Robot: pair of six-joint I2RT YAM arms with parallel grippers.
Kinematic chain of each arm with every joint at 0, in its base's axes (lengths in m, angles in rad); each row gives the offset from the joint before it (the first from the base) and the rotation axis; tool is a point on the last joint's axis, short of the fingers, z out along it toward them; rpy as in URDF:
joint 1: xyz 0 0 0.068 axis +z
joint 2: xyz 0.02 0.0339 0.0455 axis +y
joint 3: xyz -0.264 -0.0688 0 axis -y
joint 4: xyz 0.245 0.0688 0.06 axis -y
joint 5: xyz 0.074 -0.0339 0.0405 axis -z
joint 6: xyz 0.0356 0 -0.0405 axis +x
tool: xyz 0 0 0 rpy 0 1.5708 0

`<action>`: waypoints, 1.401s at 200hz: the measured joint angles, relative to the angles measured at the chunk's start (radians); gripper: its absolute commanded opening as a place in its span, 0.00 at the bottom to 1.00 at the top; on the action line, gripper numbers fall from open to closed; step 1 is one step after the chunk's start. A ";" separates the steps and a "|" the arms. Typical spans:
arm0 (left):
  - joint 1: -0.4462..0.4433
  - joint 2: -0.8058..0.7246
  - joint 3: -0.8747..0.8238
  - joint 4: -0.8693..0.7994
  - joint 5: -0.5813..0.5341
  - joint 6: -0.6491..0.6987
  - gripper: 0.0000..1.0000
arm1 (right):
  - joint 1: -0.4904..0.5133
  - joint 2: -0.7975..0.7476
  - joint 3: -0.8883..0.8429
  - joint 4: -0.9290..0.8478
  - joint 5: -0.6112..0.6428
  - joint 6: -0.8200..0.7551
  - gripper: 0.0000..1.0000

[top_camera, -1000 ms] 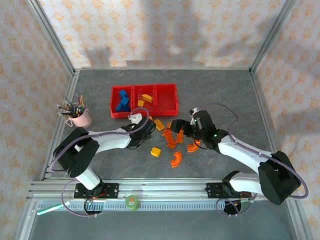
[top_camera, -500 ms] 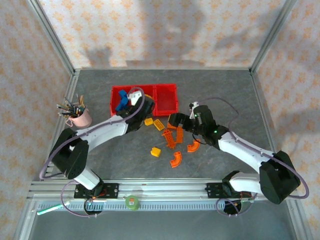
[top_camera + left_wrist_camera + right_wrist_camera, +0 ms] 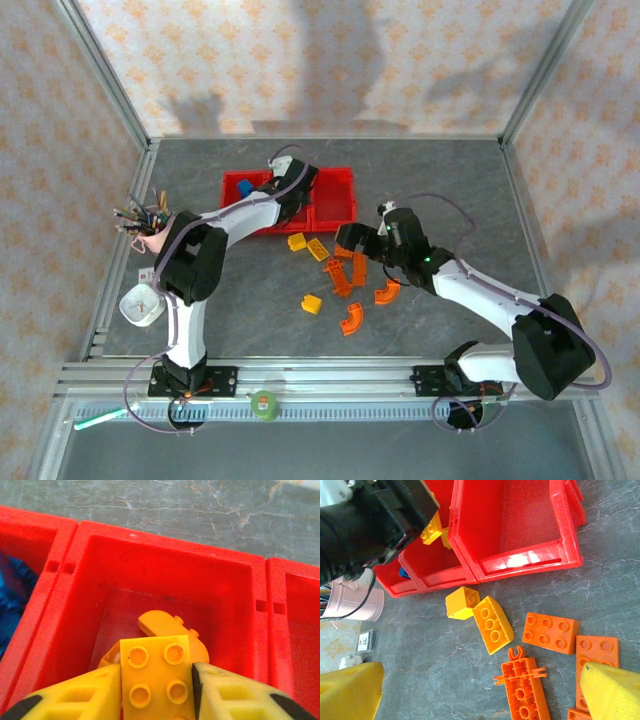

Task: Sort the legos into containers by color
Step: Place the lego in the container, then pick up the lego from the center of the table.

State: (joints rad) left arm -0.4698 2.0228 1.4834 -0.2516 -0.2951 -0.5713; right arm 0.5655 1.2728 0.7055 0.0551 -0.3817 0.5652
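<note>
**Brick held over the middle bin**

Left gripper was clamped on a yellow brick, its two fingers pressing the brick's opposite side walls, studs facing the wrist camera. The brick hung in the mouth of the middle bin of the red tray, just above a curved yellow piece lying on the bin floor. Blue bricks sat in the neighbouring bin. Right gripper was spread wide and empty above the loose orange pieces on the table, near two yellow bricks just outside the tray.

The bricks looked light, rigid and smooth-sided (apt to skid or twist if pinched at a corner). Flat opposite walls seemed the surest hold, and the arches probably wanted gripping across their flat faces.
</note>
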 measured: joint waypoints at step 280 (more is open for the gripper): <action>-0.309 -0.245 -0.465 0.066 0.117 -0.331 0.78 | -0.006 -0.064 -0.134 -0.038 0.061 -0.043 1.00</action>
State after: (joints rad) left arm -0.7792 1.7782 1.0183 -0.1860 -0.1780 -0.9020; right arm 0.5591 1.2083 0.5720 0.0170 -0.3210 0.5224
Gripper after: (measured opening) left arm 0.778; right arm 0.998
